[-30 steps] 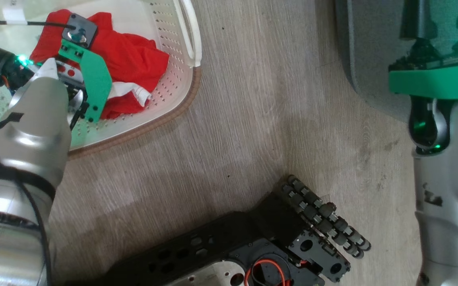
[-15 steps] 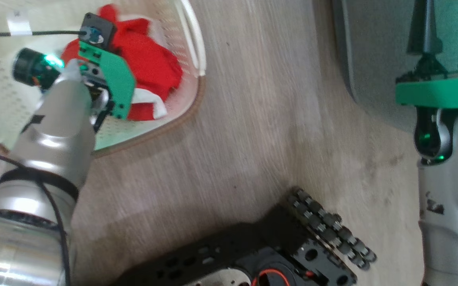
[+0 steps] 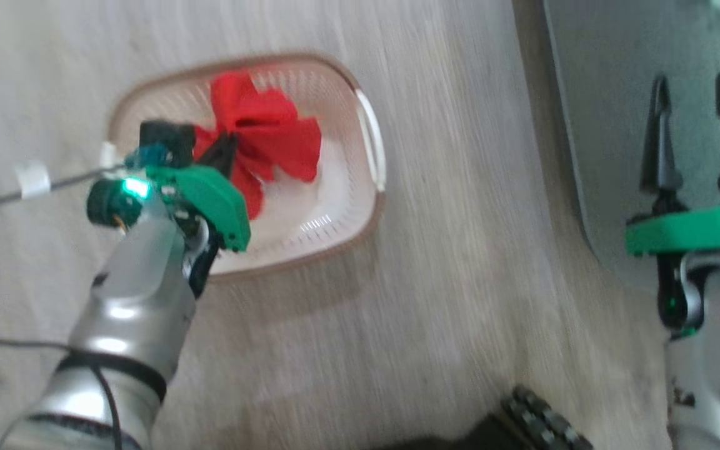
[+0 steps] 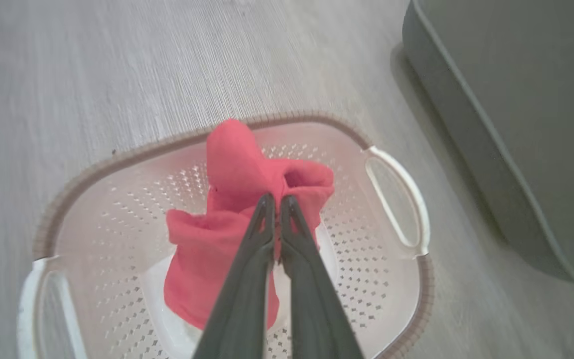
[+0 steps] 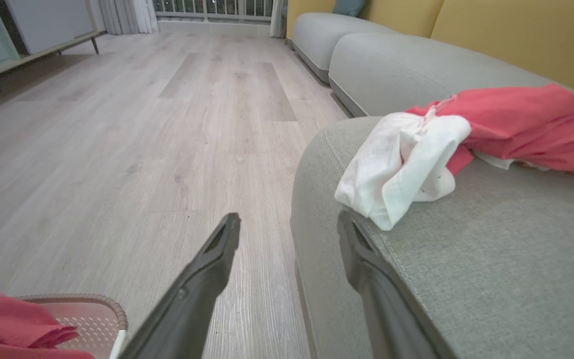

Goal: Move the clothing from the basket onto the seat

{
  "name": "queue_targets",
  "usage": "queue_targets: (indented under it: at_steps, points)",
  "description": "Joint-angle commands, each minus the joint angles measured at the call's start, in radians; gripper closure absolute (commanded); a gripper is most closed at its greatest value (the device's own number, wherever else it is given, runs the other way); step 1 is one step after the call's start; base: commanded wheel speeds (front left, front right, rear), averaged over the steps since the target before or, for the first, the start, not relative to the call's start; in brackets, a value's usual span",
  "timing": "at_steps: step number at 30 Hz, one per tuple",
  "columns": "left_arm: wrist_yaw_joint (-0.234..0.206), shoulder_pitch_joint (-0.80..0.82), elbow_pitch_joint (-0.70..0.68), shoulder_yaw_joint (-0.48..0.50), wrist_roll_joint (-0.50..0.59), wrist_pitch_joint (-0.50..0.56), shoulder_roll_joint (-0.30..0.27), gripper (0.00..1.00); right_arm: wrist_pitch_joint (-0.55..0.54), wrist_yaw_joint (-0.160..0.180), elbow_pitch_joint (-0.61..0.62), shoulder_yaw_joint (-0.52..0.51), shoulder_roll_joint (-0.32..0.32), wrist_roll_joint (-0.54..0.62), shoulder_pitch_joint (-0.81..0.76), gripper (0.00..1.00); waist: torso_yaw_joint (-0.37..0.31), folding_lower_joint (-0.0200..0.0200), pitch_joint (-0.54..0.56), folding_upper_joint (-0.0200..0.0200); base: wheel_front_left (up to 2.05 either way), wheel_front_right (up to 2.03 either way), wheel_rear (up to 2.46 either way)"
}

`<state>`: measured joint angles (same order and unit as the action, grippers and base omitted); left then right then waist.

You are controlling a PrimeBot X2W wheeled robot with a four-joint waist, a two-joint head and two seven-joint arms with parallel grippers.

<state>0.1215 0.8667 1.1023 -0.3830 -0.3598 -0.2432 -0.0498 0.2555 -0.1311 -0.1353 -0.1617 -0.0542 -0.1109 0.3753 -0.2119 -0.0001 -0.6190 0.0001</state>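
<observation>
The cream basket (image 3: 369,147) with its brown rim (image 4: 137,152) stands on the wood floor. My left gripper (image 3: 230,145) hangs over it, shut on a red garment (image 4: 237,164) that dangles bunched from the fingertips (image 4: 266,202). Under the garment a white patch (image 3: 335,181) lies on the basket floor; I cannot tell whether it is cloth. My right gripper (image 3: 691,84) is open and holds nothing, at the edge of the grey-green seat (image 3: 616,94). In the right wrist view a white garment (image 5: 401,164) and a red one (image 5: 521,124) lie on the seat (image 5: 466,259), just beyond my right gripper (image 5: 288,219).
My base's black roller wheel (image 3: 541,419) shows at the bottom edge. A cable with a white tag (image 3: 32,178) runs left of the basket. Bare floor (image 3: 447,250) separates basket and seat. More grey cushions (image 5: 366,55) and a yellow backrest (image 5: 516,30) lie beyond.
The head view has shifted and now takes in the whole basket. My left gripper has risen with the red garment, which now hangs from it instead of lying in the heap.
</observation>
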Motion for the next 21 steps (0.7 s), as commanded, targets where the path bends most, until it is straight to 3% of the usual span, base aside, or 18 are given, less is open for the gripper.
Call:
queue_targets:
  at_steps: [1, 10, 21]
  points:
    - [0.006, -0.043, -0.044, 0.031, -0.017, -0.016, -0.012, 1.00, 0.006, 0.000, 0.020, 0.008, -0.017, 0.009, -0.040, 0.00, 0.094, 0.0001, 0.157, -0.0001, 0.00, 0.00, 0.00]
    - [-0.015, -0.298, -0.301, 0.111, -0.057, -0.018, -0.041, 1.00, 0.006, 0.000, -0.032, -0.004, -0.065, 0.041, -0.158, 0.00, 0.160, 0.0001, 0.389, -0.0001, 0.00, 0.00, 0.00]
    - [-0.098, -0.572, -0.547, 0.182, -0.083, -0.005, -0.102, 1.00, 0.006, 0.000, -0.066, 0.022, -0.079, 0.052, -0.278, 0.00, 0.196, 0.0001, 0.555, -0.0001, 0.00, 0.00, 0.00]
